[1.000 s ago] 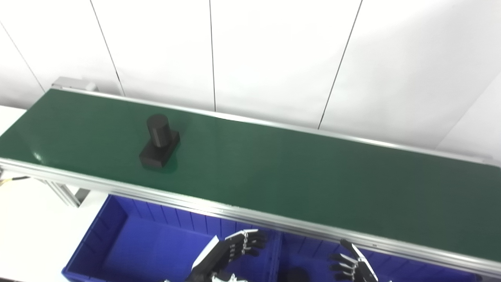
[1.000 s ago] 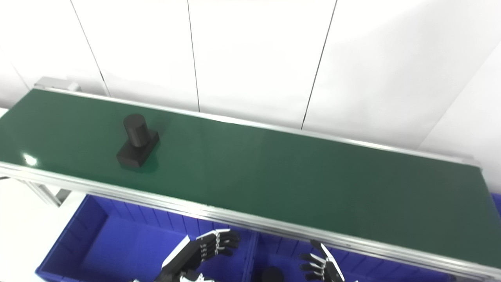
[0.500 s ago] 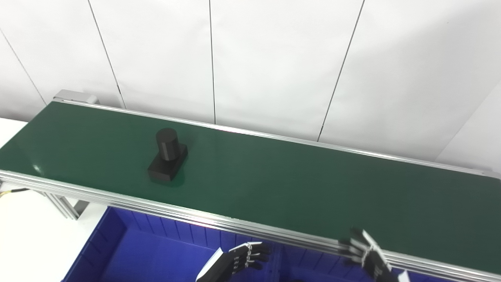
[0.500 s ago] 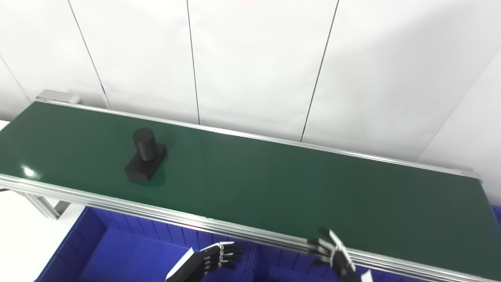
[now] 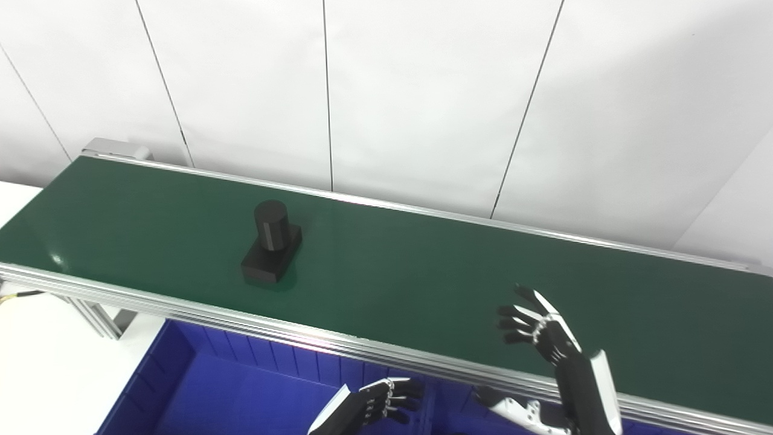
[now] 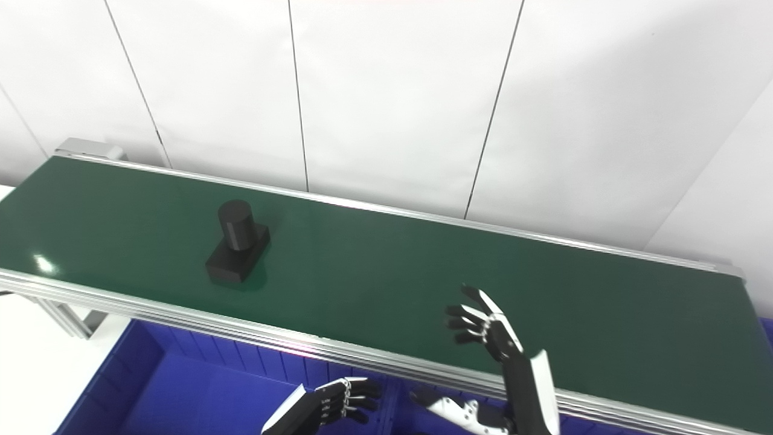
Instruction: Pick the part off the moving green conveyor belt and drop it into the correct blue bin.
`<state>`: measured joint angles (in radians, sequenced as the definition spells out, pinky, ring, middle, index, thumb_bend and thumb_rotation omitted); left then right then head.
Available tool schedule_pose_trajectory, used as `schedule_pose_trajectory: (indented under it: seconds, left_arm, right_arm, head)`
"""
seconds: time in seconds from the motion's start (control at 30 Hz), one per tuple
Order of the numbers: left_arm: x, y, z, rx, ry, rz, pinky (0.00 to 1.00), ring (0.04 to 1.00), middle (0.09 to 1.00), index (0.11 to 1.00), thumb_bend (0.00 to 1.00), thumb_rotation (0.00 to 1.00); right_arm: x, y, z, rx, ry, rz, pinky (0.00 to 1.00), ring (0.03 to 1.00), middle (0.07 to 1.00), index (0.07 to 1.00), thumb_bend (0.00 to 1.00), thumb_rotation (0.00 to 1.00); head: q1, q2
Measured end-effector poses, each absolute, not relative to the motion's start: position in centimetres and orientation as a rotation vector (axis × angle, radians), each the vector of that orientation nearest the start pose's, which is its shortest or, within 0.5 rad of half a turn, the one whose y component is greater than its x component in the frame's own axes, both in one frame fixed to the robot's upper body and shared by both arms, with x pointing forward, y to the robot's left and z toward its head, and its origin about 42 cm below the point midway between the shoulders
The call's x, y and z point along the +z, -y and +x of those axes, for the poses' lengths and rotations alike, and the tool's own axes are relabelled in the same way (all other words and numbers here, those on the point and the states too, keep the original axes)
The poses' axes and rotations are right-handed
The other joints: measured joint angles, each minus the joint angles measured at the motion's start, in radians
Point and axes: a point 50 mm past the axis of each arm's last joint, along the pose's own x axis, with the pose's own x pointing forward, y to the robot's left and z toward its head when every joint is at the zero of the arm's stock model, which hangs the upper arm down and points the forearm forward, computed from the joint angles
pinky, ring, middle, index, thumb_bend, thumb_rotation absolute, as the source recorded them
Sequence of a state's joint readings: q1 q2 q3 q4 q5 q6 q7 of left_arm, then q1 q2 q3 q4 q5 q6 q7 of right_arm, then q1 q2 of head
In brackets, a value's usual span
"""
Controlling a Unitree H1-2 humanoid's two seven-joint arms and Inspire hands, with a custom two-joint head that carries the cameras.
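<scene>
One black part (image 5: 271,243), a short upright cylinder on a flat rectangular base, stands on the green belt (image 5: 386,266) toward its left half, nearer the front rail than the back one, with nothing touching it. The right hand (image 5: 539,329) is raised over the belt's near side, well to the right of the part and apart from it; its fingers (image 6: 465,311) are spread and slightly curled toward the left, and it holds nothing. The left hand (image 5: 377,403) is low, below the belt's silver front rail (image 5: 302,333) and over the blue bin (image 5: 199,393), close to the divider at the bin's right end; its fingers are curled inward with gaps between them, and no object shows in its grasp. A second blue bin (image 5: 459,408) begins just right of that divider, mostly hidden by the right forearm and cut off by the bottom edge. Behind the belt stands a white panelled wall (image 5: 423,90) crossed by thin dark seams. No brand, label or writing can be read on the part, the belt, the rail, the bins or the hands in either view.
</scene>
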<state>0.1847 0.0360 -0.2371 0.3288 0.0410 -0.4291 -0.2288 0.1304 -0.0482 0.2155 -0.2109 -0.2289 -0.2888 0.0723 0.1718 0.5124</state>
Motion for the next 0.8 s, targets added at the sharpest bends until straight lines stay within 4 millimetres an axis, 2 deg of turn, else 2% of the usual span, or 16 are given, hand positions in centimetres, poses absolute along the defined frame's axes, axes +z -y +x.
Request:
schedule_pose_trajectory:
  seconds: [0.4,0.57,0.8]
  left_arm:
    - [-0.8,-15.9,18.6,-0.428,-0.085,0.039,0.69,0.746,0.792,0.779,0.89,0.27]
    - [-0.8,-15.7,18.6,-0.429,-0.084,0.04,0.69,0.75,0.794,0.781,0.89,0.27]
    - [-0.7,-15.6,19.1,-0.435,-0.076,0.055,0.68,0.747,0.795,0.78,0.88,0.26]
  right_arm:
    - [16.2,14.9,27.3,0.317,0.427,-0.316,0.62,0.726,0.782,0.885,0.72,0.43]
    - [17.2,13.9,29.3,0.341,0.424,-0.34,0.64,0.733,0.782,0.883,0.72,0.39]
    - [17.8,12.5,31.8,0.362,0.383,-0.365,0.61,0.709,0.778,0.876,0.7,0.35]
  head:
    - [0.0,-0.006]
    - [0.003,-0.006]
    - [0.0,-0.005]
